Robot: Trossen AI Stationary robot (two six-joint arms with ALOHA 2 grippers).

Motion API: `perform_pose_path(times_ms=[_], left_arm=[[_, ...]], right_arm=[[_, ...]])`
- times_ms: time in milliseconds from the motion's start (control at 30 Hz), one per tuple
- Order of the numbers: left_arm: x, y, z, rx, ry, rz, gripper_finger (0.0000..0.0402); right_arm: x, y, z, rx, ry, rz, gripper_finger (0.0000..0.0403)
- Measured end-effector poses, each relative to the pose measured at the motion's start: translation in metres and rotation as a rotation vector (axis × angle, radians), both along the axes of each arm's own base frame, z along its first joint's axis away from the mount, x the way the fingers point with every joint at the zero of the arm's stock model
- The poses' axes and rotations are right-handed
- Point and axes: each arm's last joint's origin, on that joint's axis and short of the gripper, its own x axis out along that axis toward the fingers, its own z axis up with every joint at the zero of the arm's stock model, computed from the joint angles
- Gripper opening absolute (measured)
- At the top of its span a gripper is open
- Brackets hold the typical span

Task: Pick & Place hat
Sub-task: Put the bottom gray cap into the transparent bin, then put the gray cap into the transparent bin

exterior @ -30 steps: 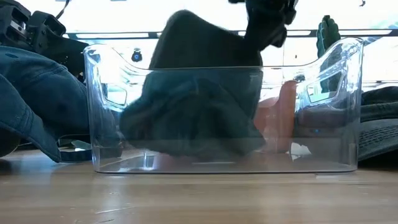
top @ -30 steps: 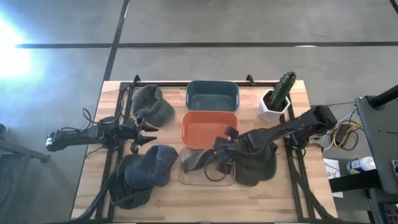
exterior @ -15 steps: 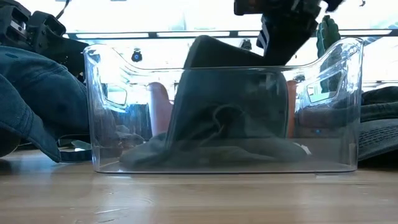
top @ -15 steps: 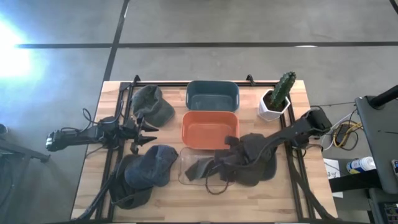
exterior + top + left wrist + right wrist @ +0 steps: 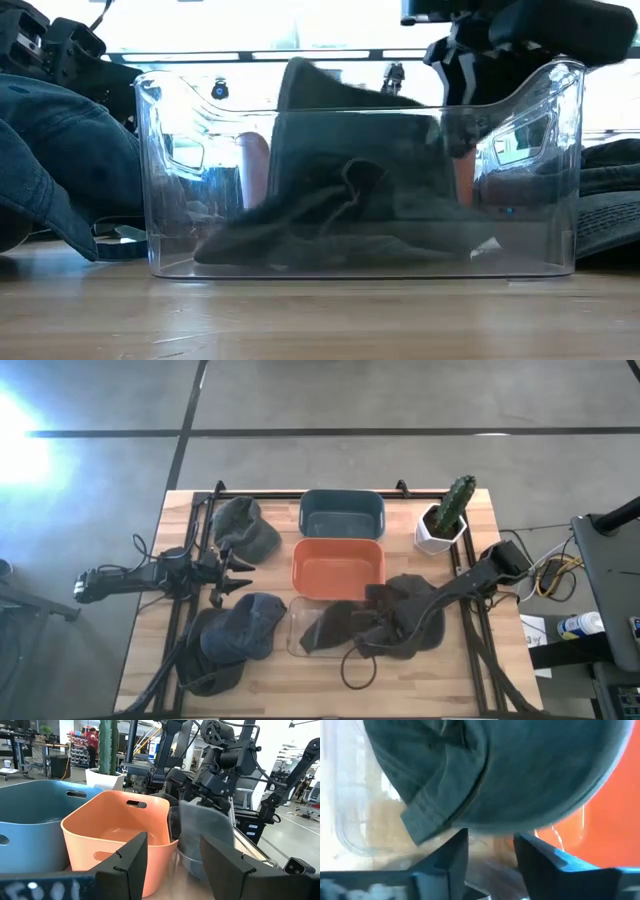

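Note:
A dark grey hat (image 5: 335, 625) lies inside the clear bin (image 5: 160, 180). Its crown (image 5: 350, 130) leans up and its brim (image 5: 300, 245) rests on the bin's floor. My right arm's cable loop (image 5: 355, 665) hangs out over the bin's near rim. My right gripper (image 5: 491, 835) is open over the bin's right part (image 5: 460, 75), just off the hat (image 5: 495, 770), with nothing between its fingers. My left gripper (image 5: 172, 842) waits open at the table's left (image 5: 238, 570).
Another dark hat (image 5: 415, 630) lies under my right arm. A blue denim hat (image 5: 245, 625) lies left of the clear bin, and a grey-green hat (image 5: 245, 525) sits at the far left. The orange bin (image 5: 338, 568), blue bin (image 5: 342, 512) and potted cactus (image 5: 445, 515) stand behind.
My right gripper has gone down and toward the table's right edge with the grey hat. The hat has sunk from above the rim down into the clear bin and spread over its floor. The gripper has let go and now stands beside it.

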Motion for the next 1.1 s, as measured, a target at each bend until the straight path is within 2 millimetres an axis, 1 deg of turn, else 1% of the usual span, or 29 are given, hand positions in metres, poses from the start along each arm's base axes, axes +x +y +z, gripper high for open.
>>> perform_pose_path(times_ms=[100,233,367,567,600,667,833,867,933,1000,1067,1100], left_arm=[[0.0,0.0,0.0,0.0,0.0,0.0,0.0174],[0.0,0.0,0.0,0.0,0.0,0.0,0.0174],[0.0,0.0,0.0,0.0,0.0,0.0,0.0174],[0.0,0.0,0.002,-0.004,-0.022,-0.001,0.0174],[0.0,0.0,0.005,-0.033,-0.052,-0.003,0.0174],[0.0,0.0,0.012,-0.166,-0.116,-0.012,0.0174],[-0.006,0.0,0.037,-0.747,-0.346,-0.1,0.0174],[-0.008,0.001,0.041,-0.818,-0.4,-0.1,0.0174],[-0.012,0.005,0.048,-0.837,-0.524,-0.015,0.0174],[-0.015,0.01,0.052,-0.855,-0.653,0.145,0.0174],[-0.017,0.015,0.054,-0.886,-0.709,0.312,0.0174],[-0.016,0.016,0.057,-0.875,-0.703,0.365,0.0174]], right_arm=[[-0.004,0.0,0.001,-0.009,0.018,-0.005,0.0192],[-0.008,0.001,0.005,-0.006,0.018,-0.012,0.0215],[-0.01,0.002,0.01,0.001,0.003,-0.008,0.0225],[-0.011,0.001,0.016,0.013,-0.018,-0.021,0.0226],[-0.011,0.0,0.016,0.016,-0.022,-0.028,0.0226],[-0.011,0.0,0.016,0.021,-0.027,-0.043,0.0226],[-0.011,-0.001,0.017,0.006,-0.052,-0.077,0.0226],[-0.01,-0.002,0.017,-0.004,-0.057,-0.082,0.0226],[-0.009,-0.006,0.017,-0.011,-0.061,-0.097,0.0226],[-0.006,-0.013,0.017,-0.007,-0.061,-0.123,0.0226],[-0.002,-0.022,0.016,-0.005,-0.062,-0.168,0.0226],[0.0,-0.027,0.016,-0.003,-0.064,-0.192,0.0226]])
